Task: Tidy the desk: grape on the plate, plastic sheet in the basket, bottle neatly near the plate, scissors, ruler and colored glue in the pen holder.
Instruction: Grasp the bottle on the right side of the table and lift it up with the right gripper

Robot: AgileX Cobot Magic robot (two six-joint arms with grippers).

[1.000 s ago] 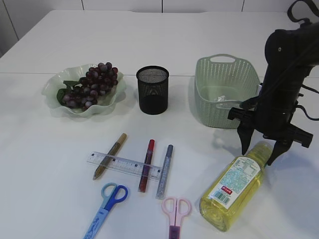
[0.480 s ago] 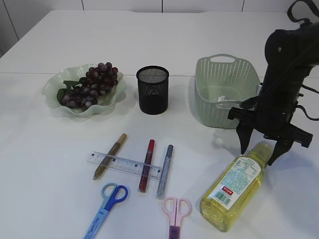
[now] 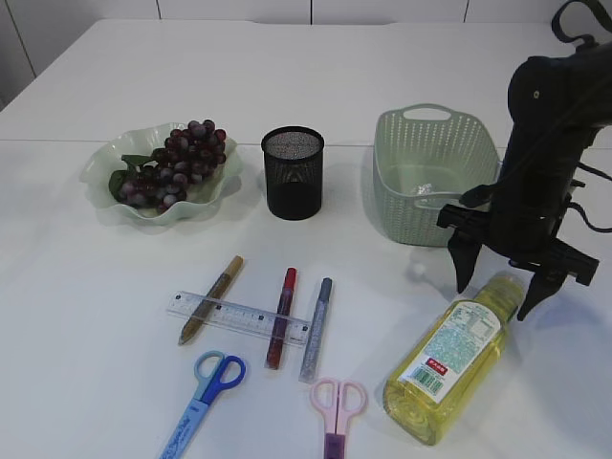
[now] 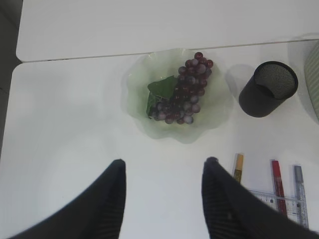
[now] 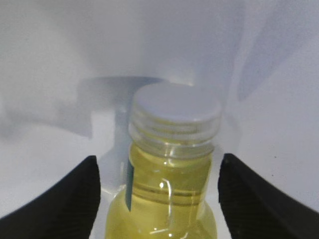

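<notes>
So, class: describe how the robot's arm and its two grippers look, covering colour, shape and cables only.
The right arm is matte black and bulky, with black cables looping beside it. Its right gripper has a flat crossbar and two tapering black fingers. The left gripper shows two broad black fingers with finely ribbed inner faces.

White table, matte, fills most of the exterior view. A thin seam crosses it left to right, with a second white tabletop butted against the far side. The same joint shows in the left wrist view as a grey line.

Pale wall panels behind the far edge, split by dark vertical gaps.

Small white blob on the table, right of centre; too small to identify.

Dark floor past the table's left edge, left wrist view.
</notes>
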